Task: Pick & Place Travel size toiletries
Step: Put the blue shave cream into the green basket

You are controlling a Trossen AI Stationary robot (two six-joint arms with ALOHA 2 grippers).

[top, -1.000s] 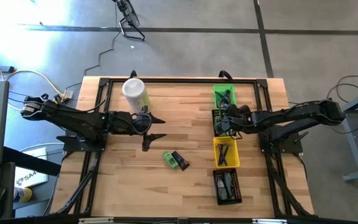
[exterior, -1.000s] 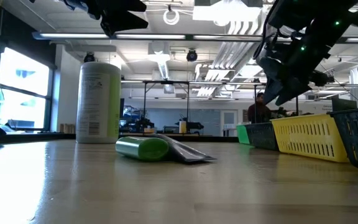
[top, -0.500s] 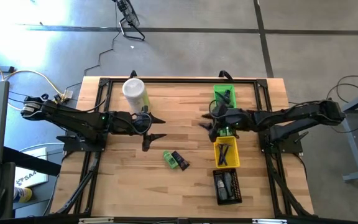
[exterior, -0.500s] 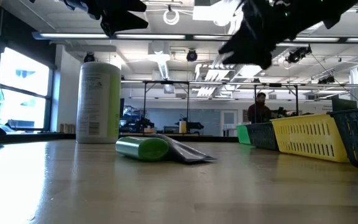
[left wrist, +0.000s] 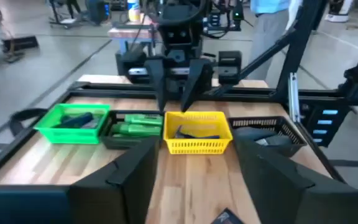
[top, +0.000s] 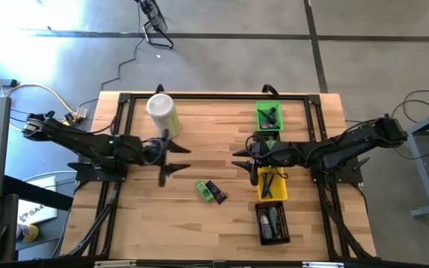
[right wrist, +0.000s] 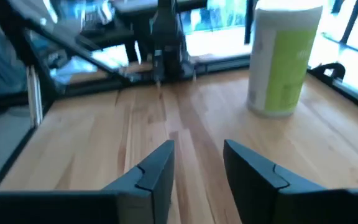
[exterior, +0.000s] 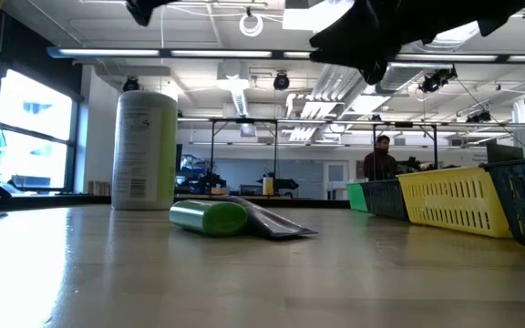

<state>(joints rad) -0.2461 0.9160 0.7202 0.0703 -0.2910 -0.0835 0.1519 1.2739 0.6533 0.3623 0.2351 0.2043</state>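
The wooden counter [top: 222, 216] carries everything, with both arms reaching in over its middle and neither holding anything. A tall pale-green canister [top: 161, 113] with a white lid stands just behind the left hand [top: 171, 158], whose two fingers are spread fairly wide and empty. Across the open middle, the right hand [top: 243, 158] faces it, its fingers parted by a narrower gap, also empty. Directly behind the right hand runs a row of small bins: a green bin [top: 268, 115] to one side, a yellow bin [top: 271, 182] under its wrist, and a black bin [top: 272, 222] nearest the counter's front edge, each with toiletries inside. Between the two hands and a little toward the front edge lie a green mini bottle [top: 203, 190] and a dark flat tube [top: 216, 191], touching each other on the bare wood.
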